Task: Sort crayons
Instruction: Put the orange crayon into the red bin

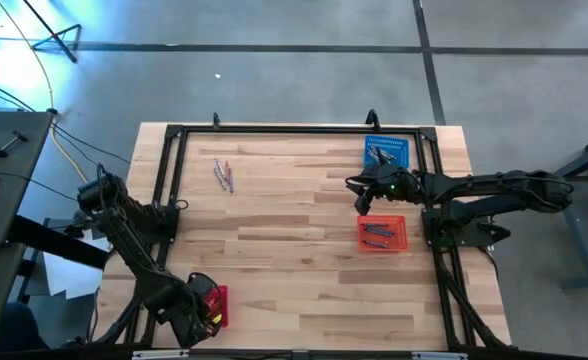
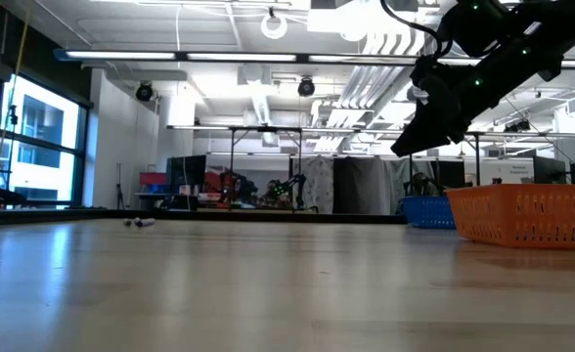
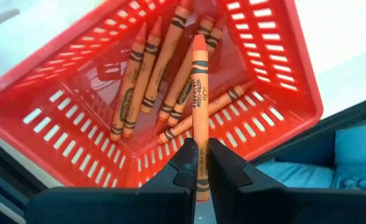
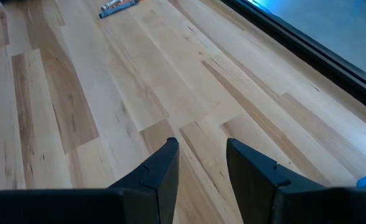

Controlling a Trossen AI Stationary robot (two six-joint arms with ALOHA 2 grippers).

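An orange crayon (image 3: pixel 200 93) hangs over a red basket (image 3: pixel 282 74) that holds several orange crayons (image 3: pixel 152 81). My left gripper (image 3: pixel 198 149) is shut on it, at the table's near left corner (image 1: pixel 202 312). A few loose crayons (image 1: pixel 224 175) lie flat on the wood at the far left and show small in the low view (image 2: pixel 141 222). My right gripper (image 4: pixel 198 155) stands open above bare table, between the blue basket (image 1: pixel 386 152) and the orange basket (image 1: pixel 382 233). Each of those two baskets holds some crayons. My left gripper pinches the orange crayon between its two fingers near one end (image 3: pixel 201 165). The fingers come from above, pointing down, and the crayon lies across them. Its long free part (image 3: pixel 199 68) sticks out sideways from the fingertips above the red basket's mouth, clear of the crayons below.
A black metal frame (image 1: pixel 174 180) runs along the table's left, far and right sides. The orange basket (image 2: pixel 527 215) and the blue basket (image 2: pixel 424 210) stand at the right, under my right arm (image 2: pixel 444 98). Bare wood (image 1: pixel 294 250) fills the table's middle.
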